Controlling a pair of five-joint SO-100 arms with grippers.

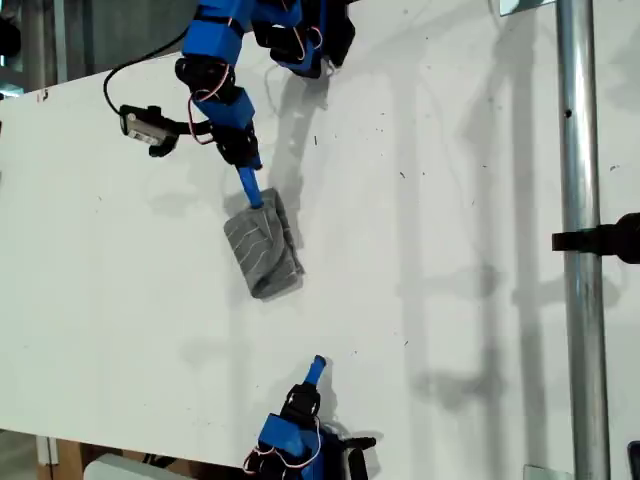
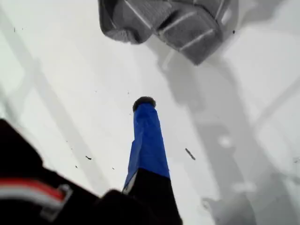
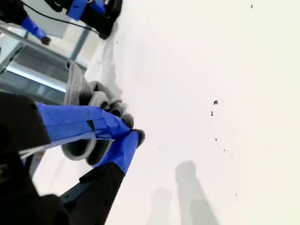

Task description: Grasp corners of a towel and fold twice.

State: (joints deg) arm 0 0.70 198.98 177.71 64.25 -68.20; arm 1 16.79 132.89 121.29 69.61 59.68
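Observation:
The towel (image 1: 262, 250) lies as a small bunched grey bundle with thin white stripes on the white table (image 1: 450, 250), left of centre in the exterior view. My second gripper (image 1: 256, 200) reaches down from the exterior view's top to the bundle's upper edge. Its jaws (image 3: 134, 130) are wide open, not yet pinching that edge. My first gripper (image 1: 317, 364) sits near the exterior view's bottom edge, shut and holding nothing, a short way from the towel (image 2: 173, 21). Only one blue finger (image 2: 144, 103) shows there. No separate corners can be made out.
A vertical metal pole (image 1: 580, 250) with a black clamp (image 1: 600, 240) crosses the exterior view's right side. A black cable and a small white module (image 1: 145, 122) hang beside the upper arm. The table's front edge runs along the exterior view's bottom left.

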